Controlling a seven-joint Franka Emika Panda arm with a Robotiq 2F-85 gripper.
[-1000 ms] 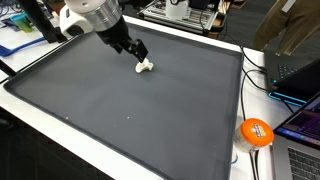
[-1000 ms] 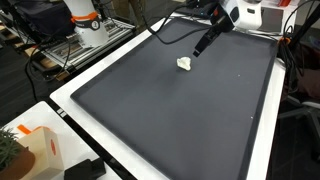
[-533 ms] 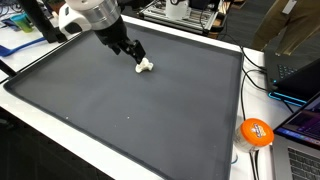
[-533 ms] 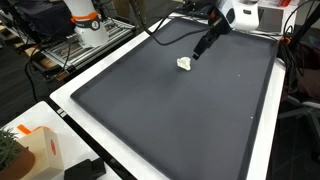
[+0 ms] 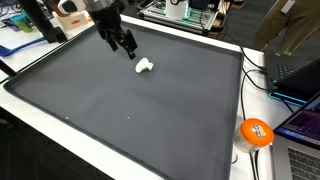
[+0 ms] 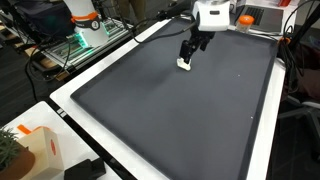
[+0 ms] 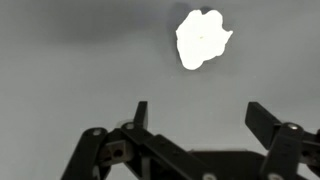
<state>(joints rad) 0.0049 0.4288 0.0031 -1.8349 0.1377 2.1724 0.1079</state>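
A small white lumpy object (image 5: 144,66) lies on the dark grey mat (image 5: 130,105) near its far side; it also shows in an exterior view (image 6: 185,65) and brightly in the wrist view (image 7: 202,38). My gripper (image 5: 126,45) hangs well above the mat, beside the white object and apart from it. In an exterior view the gripper (image 6: 192,52) points down right over the object. In the wrist view the gripper (image 7: 200,115) stands open, with bare mat between the fingertips and the white object beyond them.
A jar with an orange lid sits off the mat's corner, next to laptops and cables (image 5: 300,80). A white border (image 6: 60,95) frames the mat. A white box with orange marks (image 6: 35,145) and desks with gear stand around.
The arm has shifted a little sideways and slightly down over the mat. The gripper now hangs more upright, a little back from the white object, which has not moved.
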